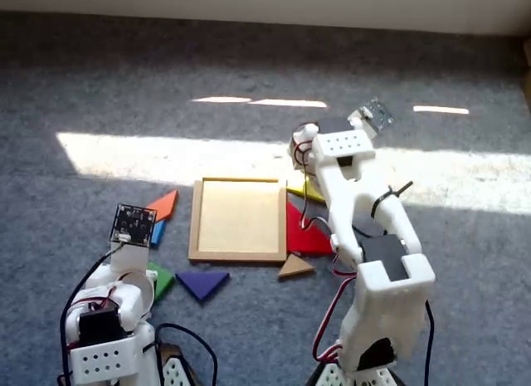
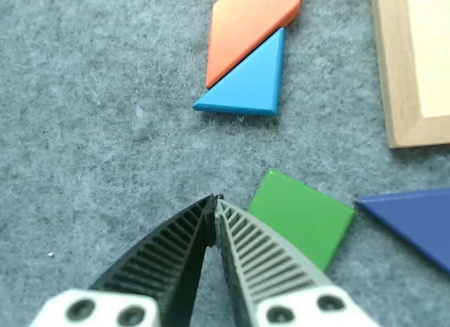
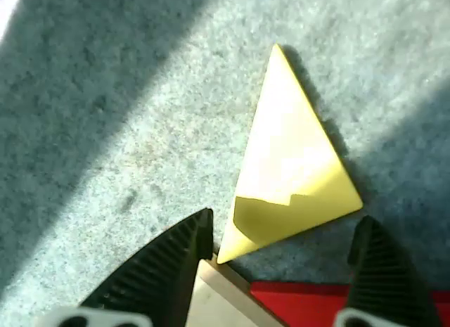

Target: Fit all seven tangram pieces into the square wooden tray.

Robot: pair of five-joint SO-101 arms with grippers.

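Left gripper (image 2: 214,200) is sitting pinched shut on nothing, green square (image 2: 301,218) just beside its tips. Up high I'm seeing the wooden tray (image 1: 196,220) lying between my two arms. Right gripper (image 3: 285,218) is hanging part open, straddling the yellow triangle (image 3: 288,165) at its near end.

The counter (image 1: 99,79) wears a grey, carpet-like nap — a bright band of sunlight (image 1: 124,158) crosses it from side to side, and a pale strip (image 1: 249,4) lines its far edge.
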